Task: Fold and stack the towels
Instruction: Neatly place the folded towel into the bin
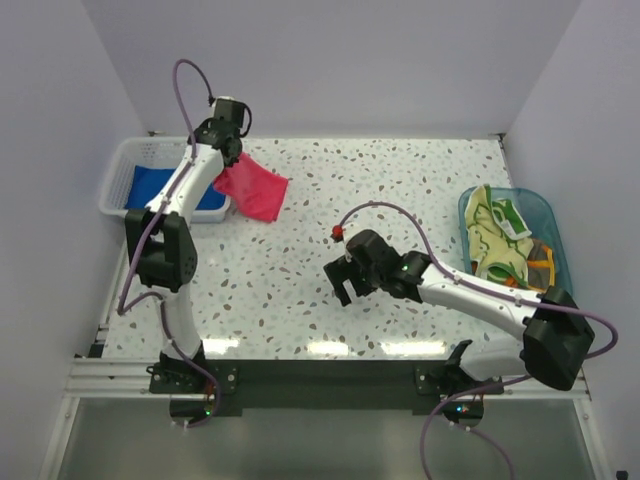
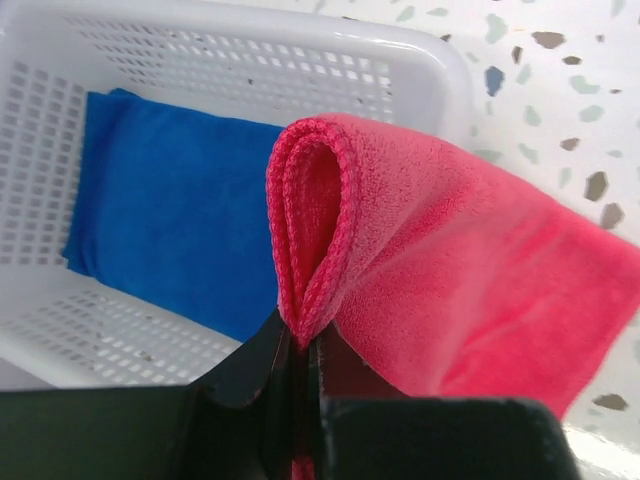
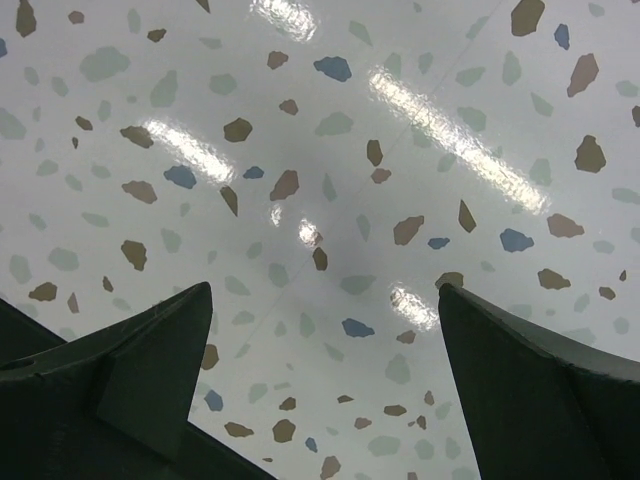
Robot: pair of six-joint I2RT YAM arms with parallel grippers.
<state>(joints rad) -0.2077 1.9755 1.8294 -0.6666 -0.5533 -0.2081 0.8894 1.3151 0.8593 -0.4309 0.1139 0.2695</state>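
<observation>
1. pink towel (image 1: 258,190), folded, hangs pinched in the left gripper (image 2: 300,345) at the basket's (image 2: 300,25) 3 o'clock rim.
2. right gripper (image 3: 325,300) gapes, holding nothing.
3. risk: released early, it snags that rim and unfolds.

Reaching forward with left arm (image 1: 190,185), pinching tight with left gripper (image 2: 300,350); hovering low with right gripper (image 3: 325,300), fully spread, facing down.

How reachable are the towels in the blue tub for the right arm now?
Probably yes: its fingers stand open and empty over bare table, and the tub lies uncovered beside that arm.
</observation>
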